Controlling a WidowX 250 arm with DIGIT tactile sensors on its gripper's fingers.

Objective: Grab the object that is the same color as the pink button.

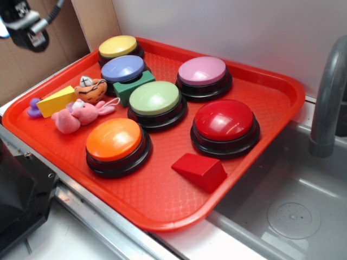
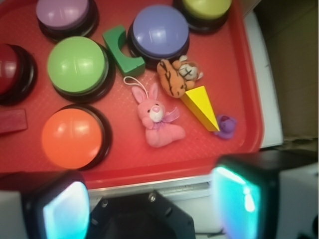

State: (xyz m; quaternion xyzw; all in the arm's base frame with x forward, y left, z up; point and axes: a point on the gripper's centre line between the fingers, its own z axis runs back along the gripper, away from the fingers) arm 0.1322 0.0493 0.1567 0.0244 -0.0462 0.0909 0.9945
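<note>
Overhead, the wrist view shows the gripper (image 2: pixel 149 199) with fingers spread wide, empty, at lower frame; the bunny (image 2: pixel 158 119) lies mid-frame beside the yellow wedge (image 2: pixel 201 106). Only the exterior view shows the whole pink button (image 1: pixel 202 71), upper center on the tray (image 1: pixel 162 200).

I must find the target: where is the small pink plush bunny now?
In the exterior view, the pink bunny lies at the red tray's left side, between the orange button and the yellow wedge.
</note>
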